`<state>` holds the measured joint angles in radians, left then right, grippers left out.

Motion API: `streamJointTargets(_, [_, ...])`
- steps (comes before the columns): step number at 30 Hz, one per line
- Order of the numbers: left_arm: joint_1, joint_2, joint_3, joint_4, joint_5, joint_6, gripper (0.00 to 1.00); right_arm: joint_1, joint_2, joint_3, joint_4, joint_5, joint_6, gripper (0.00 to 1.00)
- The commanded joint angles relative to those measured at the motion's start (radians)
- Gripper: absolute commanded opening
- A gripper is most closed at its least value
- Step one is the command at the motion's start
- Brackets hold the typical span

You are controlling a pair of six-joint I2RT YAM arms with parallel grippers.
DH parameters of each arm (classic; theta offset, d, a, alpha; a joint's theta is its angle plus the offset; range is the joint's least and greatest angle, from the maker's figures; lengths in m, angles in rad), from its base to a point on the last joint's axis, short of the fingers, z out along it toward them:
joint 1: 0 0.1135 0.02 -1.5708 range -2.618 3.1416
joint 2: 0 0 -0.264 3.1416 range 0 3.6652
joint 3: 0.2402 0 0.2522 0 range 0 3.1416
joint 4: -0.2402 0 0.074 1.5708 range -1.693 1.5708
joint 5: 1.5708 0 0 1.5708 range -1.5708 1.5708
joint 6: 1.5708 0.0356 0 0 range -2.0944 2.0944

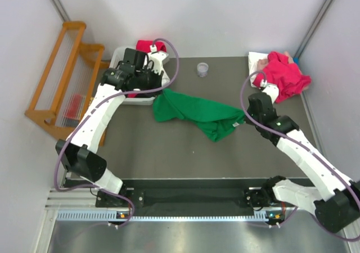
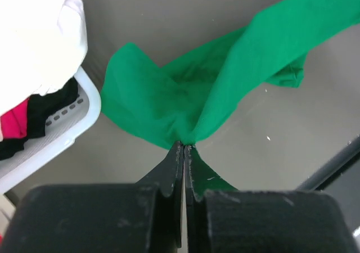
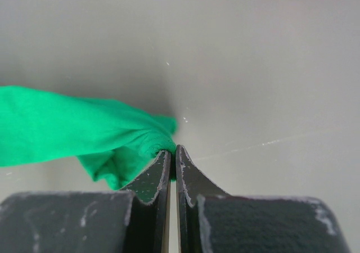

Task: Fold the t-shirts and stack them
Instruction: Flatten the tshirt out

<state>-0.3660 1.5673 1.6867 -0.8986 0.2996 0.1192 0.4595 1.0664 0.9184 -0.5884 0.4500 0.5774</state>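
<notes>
A bright green t-shirt (image 1: pixel 197 113) hangs stretched over the middle of the dark table, held at both ends. My left gripper (image 1: pixel 159 94) is shut on its left end (image 2: pixel 169 104), beside the basket. My right gripper (image 1: pixel 246 116) is shut on its right end (image 3: pixel 84 129). The loose middle sags down toward the table. A magenta-red t-shirt (image 1: pixel 284 76) lies crumpled at the back right corner, with white cloth (image 1: pixel 257 60) under it. More clothes, white (image 2: pixel 39 34), red and black, fill the basket.
A white plastic basket (image 1: pixel 125 55) stands at the back left; its rim shows in the left wrist view (image 2: pixel 73 132). A small clear cup (image 1: pixel 202 69) stands at the back middle. A wooden rack (image 1: pixel 62 78) stands off the table's left side.
</notes>
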Motion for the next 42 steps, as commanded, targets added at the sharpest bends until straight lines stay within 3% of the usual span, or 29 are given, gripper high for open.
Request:
streamJointTargets(1, [0.004, -0.119, 0.114, -0.097, 0.038, 0.036, 0.00, 0.034, -0.175, 0.095, -0.008, 0.033, -0.050, 0.00])
streamJointTargets(5, [0.012, -0.228, 0.179, -0.149, 0.010, 0.025, 0.00, 0.135, -0.342, 0.155, -0.008, 0.091, -0.123, 0.00])
streamJointTargets(9, [0.097, -0.374, 0.185, -0.178, 0.075, 0.054, 0.00, 0.192, -0.476, 0.209, -0.037, 0.095, -0.206, 0.00])
streamJointTargets(14, [0.098, -0.545, 0.156, -0.347, 0.230, 0.168, 0.00, 0.192, -0.585, 0.298, -0.123, 0.085, -0.237, 0.00])
streamJointTargets(20, [0.098, -0.578, 0.264, -0.578, 0.309, 0.255, 0.00, 0.174, -0.631, 0.422, -0.175, 0.026, -0.229, 0.00])
streamJointTargets(26, [0.098, -0.621, 0.286, -0.579, 0.308, 0.319, 0.03, 0.047, -0.622, 0.502, -0.149, -0.121, -0.290, 0.00])
streamJointTargets(29, [0.098, -0.660, 0.184, -0.504, 0.315, 0.329, 0.07, -0.025, -0.599, 0.533, -0.143, -0.137, -0.324, 0.00])
streamJointTargets(31, [0.098, -0.694, 0.033, -0.419, 0.312, 0.338, 0.08, -0.044, -0.580, 0.505, -0.136, -0.129, -0.330, 0.00])
streamJointTargets(35, [0.098, -0.695, -0.204, -0.283, 0.326, 0.343, 0.10, -0.045, -0.505, 0.389, -0.151, -0.005, -0.240, 0.00])
streamJointTargets(39, [0.098, -0.615, -0.384, -0.183, 0.366, 0.352, 0.11, -0.045, -0.430, 0.211, -0.047, 0.009, -0.209, 0.00])
streamJointTargets(42, [0.098, -0.521, -0.418, -0.123, 0.358, 0.362, 0.10, -0.047, -0.341, 0.139, 0.034, 0.004, -0.197, 0.00])
